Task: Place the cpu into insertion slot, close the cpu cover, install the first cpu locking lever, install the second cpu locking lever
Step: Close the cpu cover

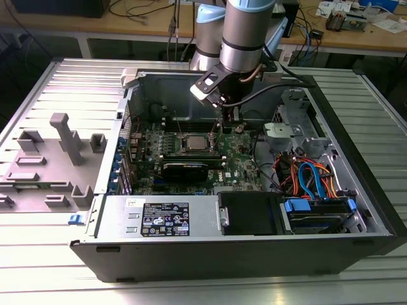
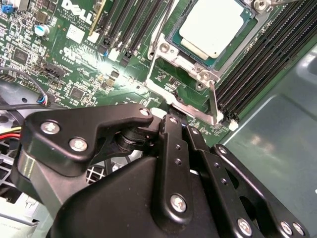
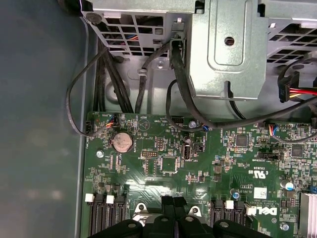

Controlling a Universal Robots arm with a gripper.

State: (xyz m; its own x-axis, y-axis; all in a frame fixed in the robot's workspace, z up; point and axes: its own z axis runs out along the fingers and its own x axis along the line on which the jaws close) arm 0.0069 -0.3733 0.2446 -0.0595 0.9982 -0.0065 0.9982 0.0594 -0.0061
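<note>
The hand [image 2: 177, 119] hangs with its fingers pressed together, pinching nothing we can make out, just beside the metal rim of the socket [image 2: 198, 73]. We see the chip [image 2: 213, 25] lying flat inside that socket, silver top up.

White logo lettering [image 3: 261, 211] on the green circuit board [image 3: 223, 148], printed sticker [image 1: 165, 219] on the power supply [image 1: 205, 216]

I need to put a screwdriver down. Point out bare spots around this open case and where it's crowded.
Bare: the slatted table in front of the case and along the exterior view's right. Crowded: that view's left, with the grey fixture, and the cables inside.
</note>
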